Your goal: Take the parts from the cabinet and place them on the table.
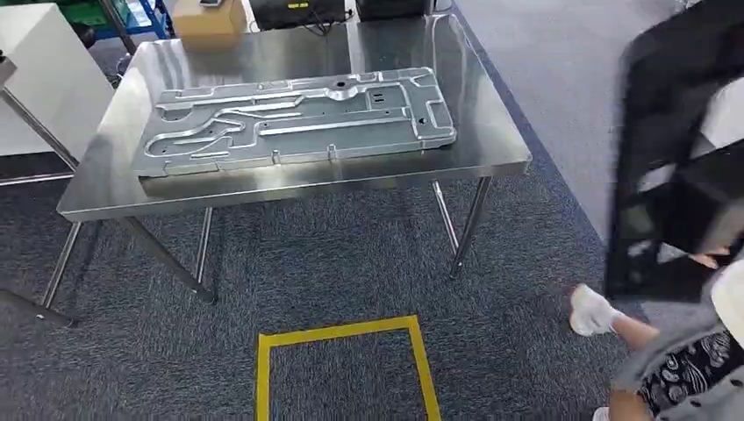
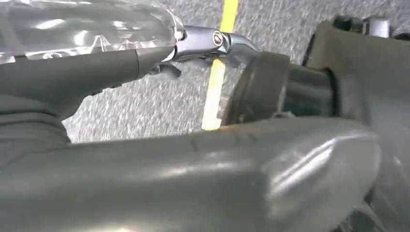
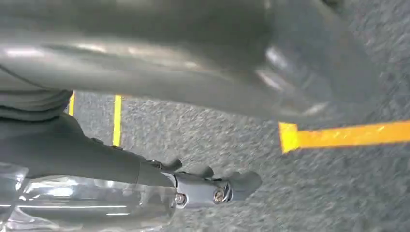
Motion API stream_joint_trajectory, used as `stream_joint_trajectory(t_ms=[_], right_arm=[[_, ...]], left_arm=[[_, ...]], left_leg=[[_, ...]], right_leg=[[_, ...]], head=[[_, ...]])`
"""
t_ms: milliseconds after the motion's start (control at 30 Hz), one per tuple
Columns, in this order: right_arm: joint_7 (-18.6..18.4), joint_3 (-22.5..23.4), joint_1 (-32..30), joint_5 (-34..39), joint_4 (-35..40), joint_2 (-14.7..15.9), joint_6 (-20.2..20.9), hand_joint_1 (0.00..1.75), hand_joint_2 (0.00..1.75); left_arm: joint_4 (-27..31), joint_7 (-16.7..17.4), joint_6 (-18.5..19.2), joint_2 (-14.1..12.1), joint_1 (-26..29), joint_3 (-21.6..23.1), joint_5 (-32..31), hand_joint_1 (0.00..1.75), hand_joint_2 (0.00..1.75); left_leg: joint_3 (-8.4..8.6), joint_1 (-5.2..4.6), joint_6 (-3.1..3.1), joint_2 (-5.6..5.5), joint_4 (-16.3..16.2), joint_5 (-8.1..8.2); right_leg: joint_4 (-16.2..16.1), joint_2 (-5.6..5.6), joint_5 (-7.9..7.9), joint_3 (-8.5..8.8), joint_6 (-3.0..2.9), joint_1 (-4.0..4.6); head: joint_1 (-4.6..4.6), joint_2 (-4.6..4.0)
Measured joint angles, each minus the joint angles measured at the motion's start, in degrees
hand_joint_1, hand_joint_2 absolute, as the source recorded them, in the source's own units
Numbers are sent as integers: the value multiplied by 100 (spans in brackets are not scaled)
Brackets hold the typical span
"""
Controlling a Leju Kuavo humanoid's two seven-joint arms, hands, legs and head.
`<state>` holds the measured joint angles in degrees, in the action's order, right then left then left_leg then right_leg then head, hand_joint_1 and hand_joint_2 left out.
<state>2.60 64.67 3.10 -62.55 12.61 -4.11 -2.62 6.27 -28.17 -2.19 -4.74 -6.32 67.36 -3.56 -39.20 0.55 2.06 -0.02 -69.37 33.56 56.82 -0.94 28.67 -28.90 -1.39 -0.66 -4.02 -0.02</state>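
Stamped metal part (image 1: 294, 118) lies flat on the steel table (image 1: 491, 140). Left hand (image 2: 203, 46) and right hand (image 3: 208, 186) — fingers extended over carpet, grasping nothing.

Bright overhead light – glare on table (image 1: 491, 149); wrist views blurred.

A large stamped sheet-metal part (image 1: 294, 123) lies flat on the steel counter (image 1: 491, 140), its long side running across the counter. It is pale silver-grey, roughly rectangular with rounded corners, and its upper face is pressed with raised ribs, curved channels and a few small holes. It sits nearer the counter's front edge, its left end close to the left side, bare steel beyond its right end.
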Motion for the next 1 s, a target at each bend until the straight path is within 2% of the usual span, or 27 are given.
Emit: stream_joint_trajectory(t_ms=[33,67,100,133,167,200,233,267,367,400,433,467,500,533,567,600,633,667,700,733,767,800,833,900,933,967,1000], right_arm=[[-2,0,0,-11,0,0,9,0,0],[-2,2,4,-20,0,4,15,0,0],[-2,2,13,-24,0,7,17,0,0],[-2,2,21,-31,0,7,29,0,0],[-2,2,28,-31,0,7,41,0,0],[-2,4,44,-33,0,7,50,0,0],[-2,4,55,-33,0,7,55,0,0],[0,4,48,-33,0,7,65,0,0],[33,7,56,-33,0,7,98,0,0],[39,11,59,-33,-2,7,101,0,0],[61,11,59,-33,-2,7,107,0,0],[72,11,61,-33,-2,7,114,0,0],[72,11,58,-35,-7,4,116,0,0],[74,11,58,-53,-17,-2,116,0,0],[74,11,62,-55,-24,-7,116,0,0],[77,11,65,-61,-26,-9,116,0,0],[77,11,65,-70,-26,-9,116,0,0],[77,11,65,-70,-26,-7,116,0,0],[77,11,65,-72,-26,-7,116,0,0],[77,11,71,-72,-26,-7,114,0,0],[79,11,88,-74,-26,-9,116,0,0],[79,11,91,-76,-26,-9,116,0,0],[79,11,92,-74,-35,-11,125,0,0],[64,11,88,-81,-50,-48,164,0,0],[46,11,97,-92,-68,-74,195,0,0],[11,11,116,-96,-70,-85,197,0,0],[-4,11,116,-96,-70,-94,192,0,0]], left_arm=[[0,-9,-4,0,-1,0,0,0,0],[0,-15,-13,2,-1,0,0,0,0],[0,-24,-13,2,0,2,0,0,0],[0,-33,-13,2,-3,2,0,0,0],[0,-33,-13,0,-10,2,0,0,0],[0,-44,-15,0,-19,2,0,0,0],[0,-55,-17,-4,-42,4,-35,0,0],[0,-68,-28,-4,-69,7,-79,0,0],[2,-107,-61,4,-60,7,-76,0,0],[2,-122,-65,4,-52,7,-77,0,0],[2,-122,-72,4,-65,9,-76,0,0],[2,-118,-74,2,-60,9,-87,0,0],[2,-118,-76,-2,-55,11,-79,0,0],[0,-116,-81,-11,-51,13,-79,0,0],[2,-114,-81,-15,-51,13,-79,0,0],[0,-114,-81,-15,-53,15,-79,0,0],[2,-114,-83,-15,-53,18,-79,0,0],[2,-114,-83,-15,-52,20,-79,0,0],[2,-116,-83,-15,-51,24,-81,0,0],[0,-114,-83,-15,-55,26,-81,0,0],[2,-114,-83,-18,-54,28,-83,0,0],[2,-114,-90,-17,-53,28,-83,0,0],[0,-113,-92,-24,-53,31,-81,0,0],[0,-118,-111,-43,-37,37,-81,0,0],[-7,-118,-133,-72,-19,44,-79,0,0],[-7,-135,-162,-83,-6,44,-66,0,0],[-7,-144,-181,-90,-10,46,-66,0,0]], left_leg=[[-29,3,16,0,-383,160],[-6,3,24,0,-654,122],[112,4,15,0,-697,-114],[313,3,-4,0,-525,-369],[632,1,-44,0,-149,-557],[1028,-7,-98,0,365,-535],[1554,-46,-164,4,1055,-250],[1803,-74,-202,3,1570,-111],[1647,-113,-334,2,1557,-234],[1583,-67,-384,45,1587,-343],[1487,-76,-444,60,1584,-414],[1390,-78,-476,60,1581,-501],[1291,-82,-483,60,1579,-582],[1171,-89,-482,59,1570,-670],[1053,-89,-471,62,1544,-752],[924,-89,-456,66,1507,-826],[789,-82,-437,68,1458,-888],[638,-67,-414,68,1387,-941],[511,-53,-388,68,1309,-982],[391,-47,-352,63,1209,-1016],[300,-69,-321,52,1109,-1036],[271,-76,-286,45,1049,-1059],[274,-77,-251,51,1048,-1111],[240,-67,-173,47,1080,-1249],[201,-33,-137,37,1037,-1161],[135,-29,-108,34,889,-839],[48,-20,-83,35,585,-447]], right_leg=[[13,-5,-76,-97,2,10],[30,-8,-152,-216,5,20],[53,-11,-235,-347,9,31],[75,-12,-306,-458,17,39],[88,-10,-378,-566,25,49],[95,-6,-450,-634,39,56],[104,-3,-506,-660,74,71],[109,-15,-565,-673,112,70],[33,-34,-790,-721,223,34],[83,-2,-705,-763,256,13],[235,33,-340,-840,267,14],[550,42,111,-906,276,7],[944,45,471,-969,294,0],[1392,48,722,-1028,313,-10],[1775,49,800,-1064,329,-17],[1987,51,677,-1035,341,-20],[1997,51,408,-922,356,-29],[1797,51,90,-695,369,-41],[1431,52,-82,-393,380,-53],[861,61,-39,36,390,-74],[251,94,275,422,394,-60],[-136,112,510,658,310,-32],[-96,103,516,604,248,-26],[-52,89,422,519,135,-11],[-51,56,337,438,63,-40],[-50,41,266,357,21,-34],[-50,28,197,275,-1,-29]], head=[[0,0],[0,0],[0,0],[0,0],[0,0],[-2,0],[0,0],[0,0],[0,0],[2,0],[0,0],[0,0],[2,0],[0,0],[0,0],[0,0],[0,0],[0,0],[0,0],[0,0],[0,0],[0,0],[0,0],[0,0],[0,0],[0,0],[-2,0]])
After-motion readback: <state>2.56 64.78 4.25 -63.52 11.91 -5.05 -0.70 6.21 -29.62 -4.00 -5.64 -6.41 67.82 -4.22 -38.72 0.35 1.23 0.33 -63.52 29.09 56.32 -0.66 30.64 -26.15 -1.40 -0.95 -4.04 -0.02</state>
